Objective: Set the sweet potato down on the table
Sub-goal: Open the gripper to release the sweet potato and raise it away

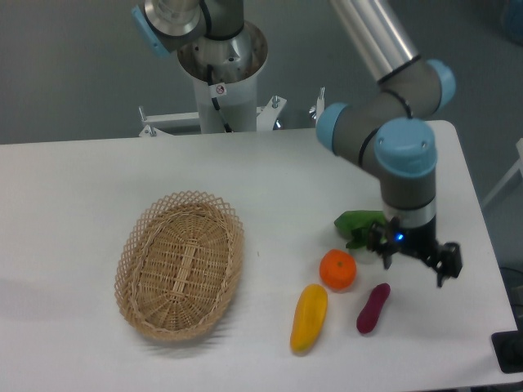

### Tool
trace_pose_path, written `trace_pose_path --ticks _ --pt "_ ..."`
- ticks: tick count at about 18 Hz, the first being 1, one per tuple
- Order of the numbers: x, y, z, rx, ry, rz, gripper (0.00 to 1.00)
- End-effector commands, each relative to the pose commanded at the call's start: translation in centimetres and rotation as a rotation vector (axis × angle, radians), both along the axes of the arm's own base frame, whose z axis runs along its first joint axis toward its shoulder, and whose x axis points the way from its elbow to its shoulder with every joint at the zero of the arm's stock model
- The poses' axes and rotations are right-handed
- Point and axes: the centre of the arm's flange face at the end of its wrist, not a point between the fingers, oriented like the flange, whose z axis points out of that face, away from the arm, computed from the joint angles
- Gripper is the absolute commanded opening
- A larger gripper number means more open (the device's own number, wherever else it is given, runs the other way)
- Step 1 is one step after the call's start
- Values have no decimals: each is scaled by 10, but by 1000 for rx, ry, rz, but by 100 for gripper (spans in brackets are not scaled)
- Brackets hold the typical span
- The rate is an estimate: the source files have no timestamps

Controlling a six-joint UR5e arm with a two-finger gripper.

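Matte white table (98, 171), woven wicker basket (181, 263).
Smooth matte magenta skin on sweet potato (373, 309); waxy yellow vegetable (309, 317) with slight sheen; dimpled orange fruit (337, 269); glossy green vegetable (357, 222). Brushed silver metal arm tube (376, 31), grey casing, smooth light-blue plastic joint caps (404, 147); black matte gripper (417, 263).

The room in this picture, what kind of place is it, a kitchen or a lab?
Probably a robotics lab: a robot arm on a pedestal behind a bare white table, with a wicker basket laid out.
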Motion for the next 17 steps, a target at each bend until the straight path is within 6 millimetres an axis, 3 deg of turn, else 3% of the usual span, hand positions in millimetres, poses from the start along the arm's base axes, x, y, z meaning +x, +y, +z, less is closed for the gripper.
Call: trace_pose_path --ticks 3,6,9,12,17 --pt "-6 -45 30 -65 -26 -89 100" --pt "-13 -70 25 -117 -75 -181 100" --pt "-13 -97 42 -122 -92 -225 100" --pt "-18 -109 45 -64 -101 -230 100" --pt "-16 -107 43 -55 -106 -238 100"
